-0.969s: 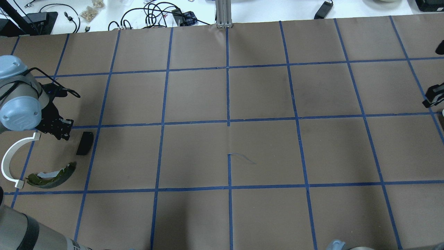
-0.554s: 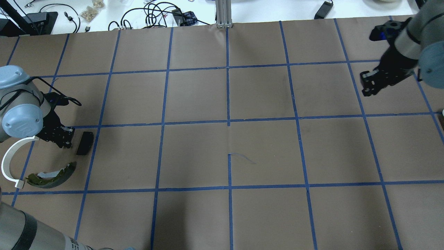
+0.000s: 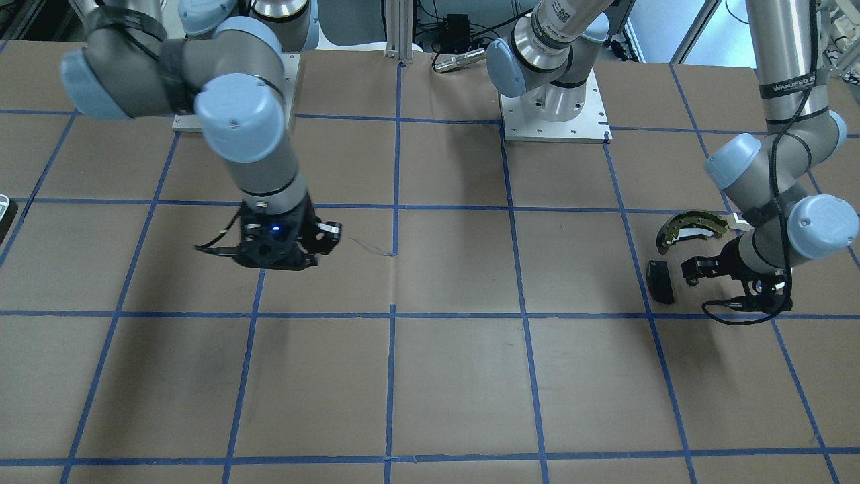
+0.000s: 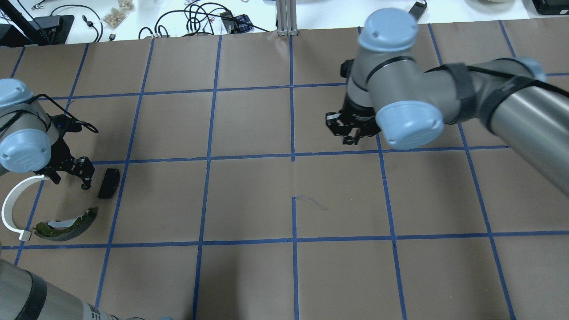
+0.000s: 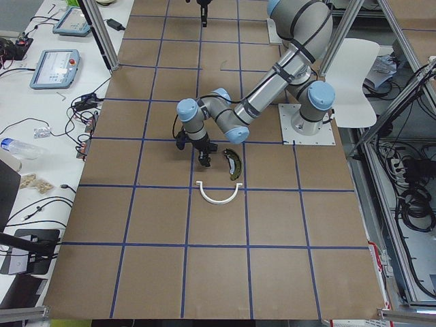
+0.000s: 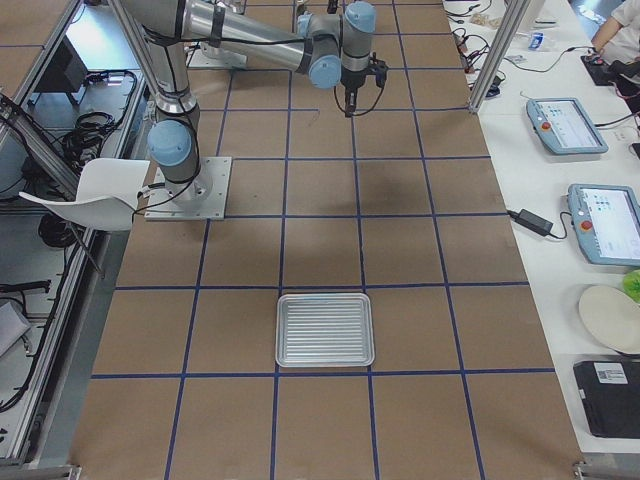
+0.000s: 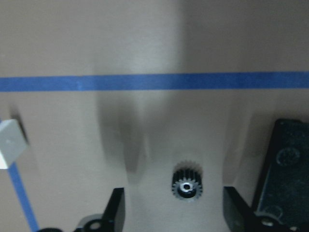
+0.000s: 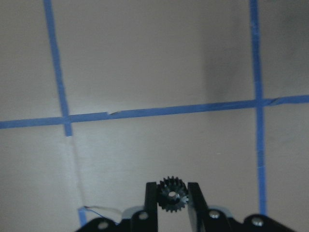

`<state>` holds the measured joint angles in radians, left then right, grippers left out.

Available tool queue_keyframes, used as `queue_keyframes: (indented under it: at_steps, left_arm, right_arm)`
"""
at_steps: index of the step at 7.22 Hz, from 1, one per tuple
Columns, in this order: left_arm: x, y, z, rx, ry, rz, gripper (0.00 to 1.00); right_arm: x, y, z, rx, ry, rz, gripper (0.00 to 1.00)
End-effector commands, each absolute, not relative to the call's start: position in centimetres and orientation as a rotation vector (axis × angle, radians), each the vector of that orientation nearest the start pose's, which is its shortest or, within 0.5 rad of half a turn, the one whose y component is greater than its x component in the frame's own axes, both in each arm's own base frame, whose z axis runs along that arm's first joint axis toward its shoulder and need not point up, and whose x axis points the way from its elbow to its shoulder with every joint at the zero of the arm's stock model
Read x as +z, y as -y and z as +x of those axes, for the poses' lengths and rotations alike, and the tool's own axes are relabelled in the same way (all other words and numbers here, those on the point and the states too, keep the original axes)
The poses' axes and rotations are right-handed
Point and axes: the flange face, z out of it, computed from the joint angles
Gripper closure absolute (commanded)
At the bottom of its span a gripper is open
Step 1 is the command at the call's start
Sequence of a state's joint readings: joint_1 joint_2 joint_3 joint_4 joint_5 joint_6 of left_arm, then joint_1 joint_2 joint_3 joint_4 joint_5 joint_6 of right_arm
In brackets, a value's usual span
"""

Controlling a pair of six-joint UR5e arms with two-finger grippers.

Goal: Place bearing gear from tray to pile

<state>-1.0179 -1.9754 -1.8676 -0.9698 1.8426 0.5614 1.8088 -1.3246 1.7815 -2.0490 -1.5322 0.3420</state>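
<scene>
My right gripper (image 8: 172, 200) is shut on a small dark bearing gear (image 8: 172, 193) and holds it above the table's middle (image 4: 351, 133). My left gripper (image 7: 176, 208) is open over a second bearing gear (image 7: 187, 185) that lies flat on the paper between its fingers. The pile lies around the left gripper (image 4: 71, 177): a dark grey pad (image 4: 109, 183), a white plastic arc (image 4: 10, 209) and an olive-gold brake shoe (image 4: 66, 224). The metal tray (image 6: 325, 329) shows whole only in the exterior right view, with nothing in it.
The table is covered in brown paper with a blue tape grid (image 4: 293, 155). Cables and small clutter (image 4: 195, 20) lie beyond the far edge. The right arm's elbow (image 4: 400, 80) stretches from the right across the table.
The right arm has swept from the right edge to the table's middle with its gear. The left gripper has shifted slightly beside the pad and its fingers have spread apart.
</scene>
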Motion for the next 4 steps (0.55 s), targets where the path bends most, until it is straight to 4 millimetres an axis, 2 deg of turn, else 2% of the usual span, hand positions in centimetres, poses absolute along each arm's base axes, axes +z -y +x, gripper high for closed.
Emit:
queue_keyframes:
  at_steps: [1, 2, 3, 4]
  left_arm:
    - [22.8, 56.4, 19.7, 0.246, -2.979, 0.058, 0.00]
    - [24.6, 58.3, 17.8, 0.225, -3.032, 0.091, 0.00]
    - [26.6, 60.1, 15.0, 0.239, -3.036, 0.061, 0.00]
    - [28.2, 61.2, 11.3, 0.228, -3.068, 0.071, 0.00]
  right_arm:
    - [23.5, 47.3, 38.3, -0.041, -3.054, 0.272, 1.00]
    - [20.8, 46.9, 40.0, -0.045, -3.065, 0.255, 1.00]
    - [19.6, 46.9, 40.3, -0.034, -3.072, 0.249, 1.00]
    - [19.7, 47.2, 40.3, -0.049, -3.078, 0.245, 0.46]
